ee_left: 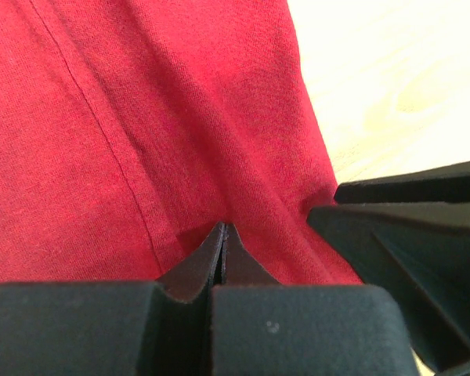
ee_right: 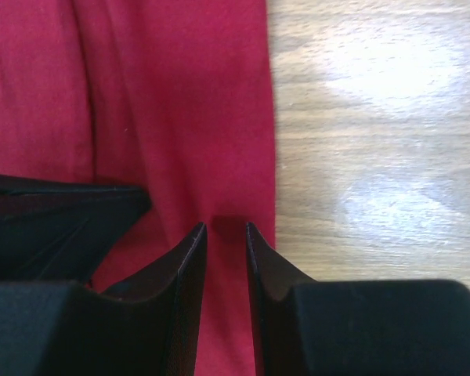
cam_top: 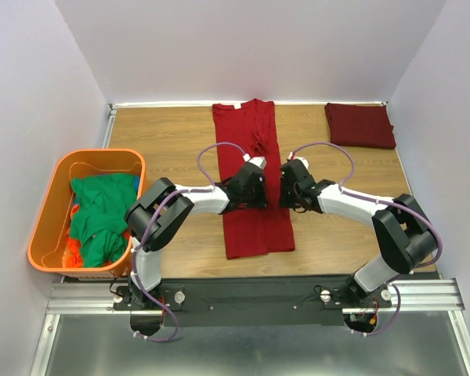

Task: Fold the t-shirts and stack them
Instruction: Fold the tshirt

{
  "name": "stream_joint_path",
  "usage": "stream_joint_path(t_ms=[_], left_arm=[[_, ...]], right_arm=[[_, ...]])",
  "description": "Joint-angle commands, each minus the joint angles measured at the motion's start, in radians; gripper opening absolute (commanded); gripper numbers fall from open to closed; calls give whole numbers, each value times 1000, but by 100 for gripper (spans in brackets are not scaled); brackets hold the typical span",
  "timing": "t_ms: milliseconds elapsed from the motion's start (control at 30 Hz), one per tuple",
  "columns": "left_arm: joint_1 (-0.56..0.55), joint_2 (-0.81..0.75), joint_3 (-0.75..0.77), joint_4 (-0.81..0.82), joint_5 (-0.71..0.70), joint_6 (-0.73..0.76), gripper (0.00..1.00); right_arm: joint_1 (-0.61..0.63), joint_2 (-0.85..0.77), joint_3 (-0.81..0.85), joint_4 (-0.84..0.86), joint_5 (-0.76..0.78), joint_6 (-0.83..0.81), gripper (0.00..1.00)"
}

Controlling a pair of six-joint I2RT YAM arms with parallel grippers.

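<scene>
One bright red t-shirt (cam_top: 254, 231) lies flat on the desk (cam_top: 172, 141) as a long, narrow strip. Its collar is at the far end and its hem is toward the arm bases.

Both claws are down on it about halfway along, close to its right edge and just beside each other. The left claw (ee_left: 223, 235) is pressed fully together with its tips on the red cloth. Creases run up to the tips, but I cannot tell whether any fabric is caught between them. The right claw (ee_right: 225, 231) stands a narrow slit apart. Its tips are on the shirt's right edge where the cloth meets bare wood, and it has no visible hold on anything.

To the far right of the red shirt, well apart from it, a dark maroon t-shirt (cam_top: 360, 125) sits folded into a neat rectangle. To the left of the red shirt, also well apart, an orange tub (cam_top: 43, 227) holds a crumpled green t-shirt (cam_top: 102, 207).
</scene>
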Motion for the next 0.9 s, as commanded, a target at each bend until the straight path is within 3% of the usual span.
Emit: stream_joint_path(t_ms=[0, 300, 700, 867], left_arm=[[-14, 13, -43, -109, -12, 9, 0], [-15, 13, -52, -104, -13, 7, 0], [-15, 4, -61, -103, -15, 7, 0], [-15, 4, -64, -103, -15, 10, 0]], right_arm=[[24, 11, -8, 18, 38, 26, 33], [35, 37, -19, 15, 70, 28, 32], [35, 32, -22, 6, 84, 26, 5], [35, 14, -28, 1, 108, 31, 1]])
